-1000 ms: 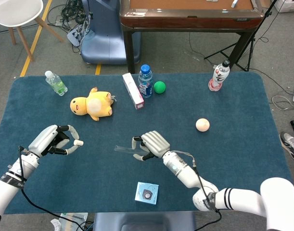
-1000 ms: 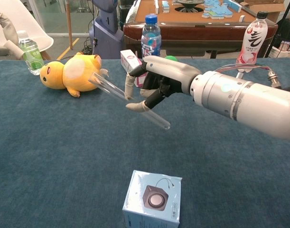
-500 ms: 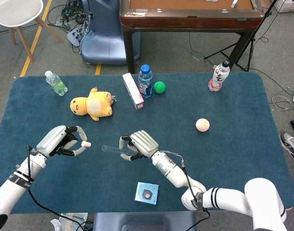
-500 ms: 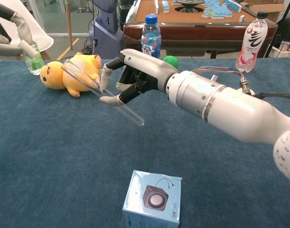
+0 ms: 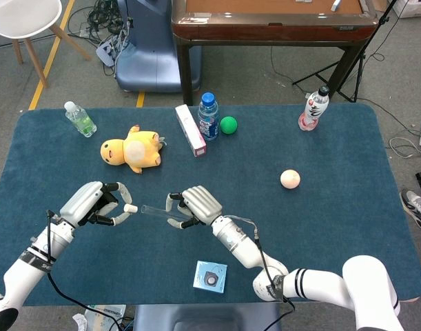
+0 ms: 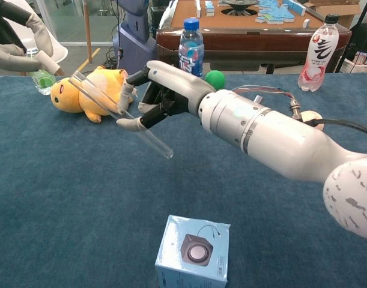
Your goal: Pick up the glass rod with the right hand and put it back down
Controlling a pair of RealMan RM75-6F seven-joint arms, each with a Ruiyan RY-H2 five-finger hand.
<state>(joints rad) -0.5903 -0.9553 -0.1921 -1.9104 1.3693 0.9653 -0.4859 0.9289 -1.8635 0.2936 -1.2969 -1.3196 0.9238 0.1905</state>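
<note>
The right hand (image 5: 196, 207) sits just left of the middle of the head view, lifted off the blue table (image 5: 334, 227), and pinches the glass rod (image 5: 155, 212) between thumb and fingers. The rod is clear and thin. In the head view it sticks out leftward from the hand, and its free end lies close to the left hand's fingertips without touching them. In the chest view the rod (image 6: 96, 99) runs on a slant from upper left down to the centre, in front of the yellow plush duck (image 6: 90, 90), with the right hand (image 6: 159, 93) wrapped around its middle.

The left hand (image 5: 96, 203) hovers at the lower left of the head view, its fingers curled loosely and apart, holding a small pale cylinder.

Along the upper part of the head view stand a small green-liquid bottle (image 5: 79, 118), a pink and white box (image 5: 190, 129), a blue-capped water bottle (image 5: 208, 116), a green ball (image 5: 228, 125) and a pink-labelled bottle (image 5: 313, 109). A pale ball (image 5: 290, 179) lies right of centre. A light blue box (image 5: 210, 276) with a dark round picture lies near the bottom edge, below the right hand.
</note>
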